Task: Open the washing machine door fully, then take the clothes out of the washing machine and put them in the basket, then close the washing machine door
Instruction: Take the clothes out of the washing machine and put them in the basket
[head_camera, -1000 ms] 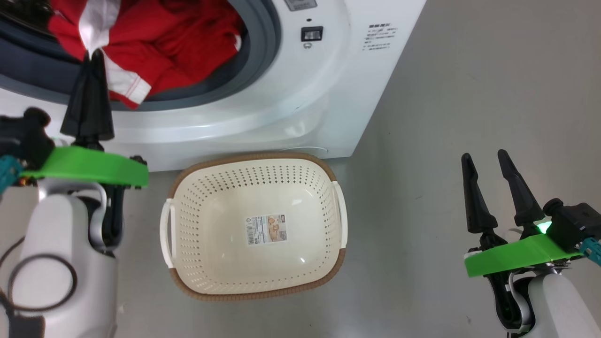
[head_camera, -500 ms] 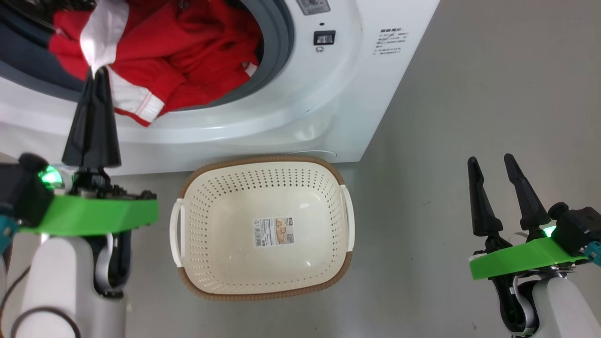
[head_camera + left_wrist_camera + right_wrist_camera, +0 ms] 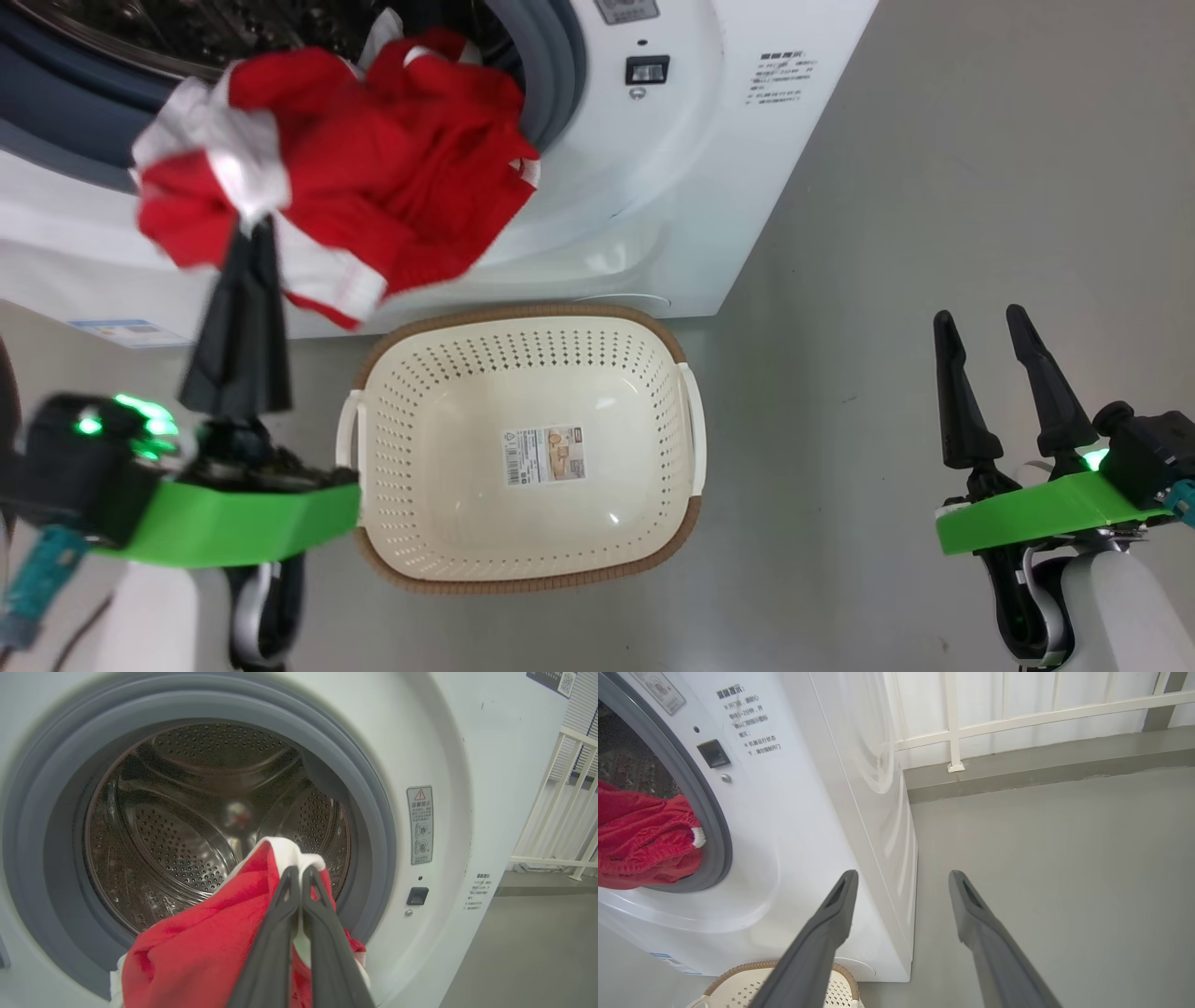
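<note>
Grey floor (image 3: 887,187); big white front-loading washing machine (image 3: 672,187) is cut off at top. Red white-trimmed clothes (image 3: 392,205), edges blurred, are clamped in left gripper (image 3: 250,229) jaws at the drum mouth, above cream perforated basket (image 3: 523,310). Right gripper (image 3: 980,315) jaws are held apart, empty.

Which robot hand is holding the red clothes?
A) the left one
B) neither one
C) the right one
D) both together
A: the left gripper has its fingers pinched shut on the red clothes in front of the washing machine opening, while the right gripper stands open over the floor with nothing in it.
</note>
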Motion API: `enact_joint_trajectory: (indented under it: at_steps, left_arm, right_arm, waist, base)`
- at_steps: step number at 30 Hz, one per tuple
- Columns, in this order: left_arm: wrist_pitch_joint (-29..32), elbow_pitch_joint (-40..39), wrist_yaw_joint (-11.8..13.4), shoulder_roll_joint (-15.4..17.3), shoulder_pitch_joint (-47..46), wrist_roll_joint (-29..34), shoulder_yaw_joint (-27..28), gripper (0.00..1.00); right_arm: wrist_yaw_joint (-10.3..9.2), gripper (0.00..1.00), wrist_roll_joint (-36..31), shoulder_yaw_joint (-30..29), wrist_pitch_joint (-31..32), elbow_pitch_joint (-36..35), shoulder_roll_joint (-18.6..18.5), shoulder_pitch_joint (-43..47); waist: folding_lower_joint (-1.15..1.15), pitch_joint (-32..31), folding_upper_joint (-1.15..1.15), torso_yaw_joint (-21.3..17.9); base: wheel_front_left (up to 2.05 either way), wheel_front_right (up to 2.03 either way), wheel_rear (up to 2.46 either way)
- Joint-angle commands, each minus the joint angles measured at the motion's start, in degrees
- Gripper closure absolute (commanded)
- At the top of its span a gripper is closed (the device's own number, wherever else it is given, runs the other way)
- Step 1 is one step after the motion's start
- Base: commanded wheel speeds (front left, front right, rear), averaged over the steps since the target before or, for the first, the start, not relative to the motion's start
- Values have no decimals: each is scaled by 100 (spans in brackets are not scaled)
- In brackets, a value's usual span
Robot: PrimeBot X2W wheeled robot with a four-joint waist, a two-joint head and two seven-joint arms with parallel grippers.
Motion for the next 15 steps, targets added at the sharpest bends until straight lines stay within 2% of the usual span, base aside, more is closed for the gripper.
enact_joint_trajectory:
  at_steps: [1, 15]
  left_arm:
    - [-44, 28, -33, 81, 144, -24, 99, 100]
    - [-44, 2206, -33, 95, -127, -172, -436, 100]
  right_arm:
    - [28, 0, -60, 140, -36, -163, -26, 8]
    - [28, 0, -26, 193, -36, -221, -26, -105]
  waist:
    - [0, 26, 0, -14]
    - [0, 311, 0, -68]
  base:
    - [0, 0, 0]
    - [0, 0, 0]
